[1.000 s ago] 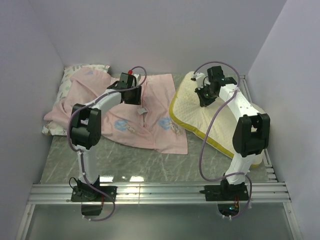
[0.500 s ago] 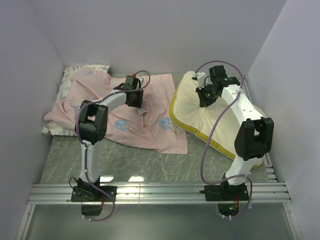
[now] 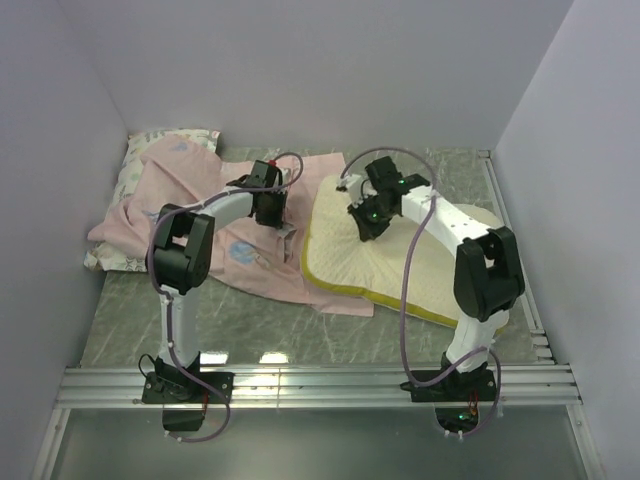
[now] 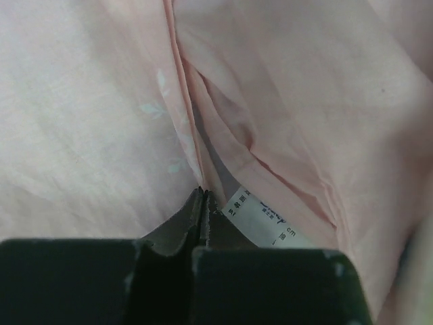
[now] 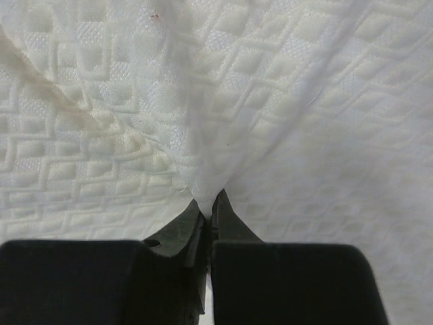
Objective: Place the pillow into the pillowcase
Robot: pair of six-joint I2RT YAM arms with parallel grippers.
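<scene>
On the grey marbled worktop (image 3: 200, 320), we have the large cream dimpled foam pillow (image 3: 400, 280) lying right of centre, its left edge overlapping the thin pale pink fabric pillowcase (image 3: 190, 205) spread out to the left. Our left fingers (image 4: 203, 202) are pressed together on a fold of the pillowcase just beside its white label (image 4: 260, 220), and our right fingers (image 5: 207, 203) are pinched tight on a small pucker of the pillow's cover. We judge two risks: the left pinch may hold both layers and keep the mouth closed, and the bulky pillow may slip from so thin a pinch.

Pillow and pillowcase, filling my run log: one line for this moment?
left gripper: shut on pillowcase | right gripper: shut on pillow | pillow: not yet inside
</scene>
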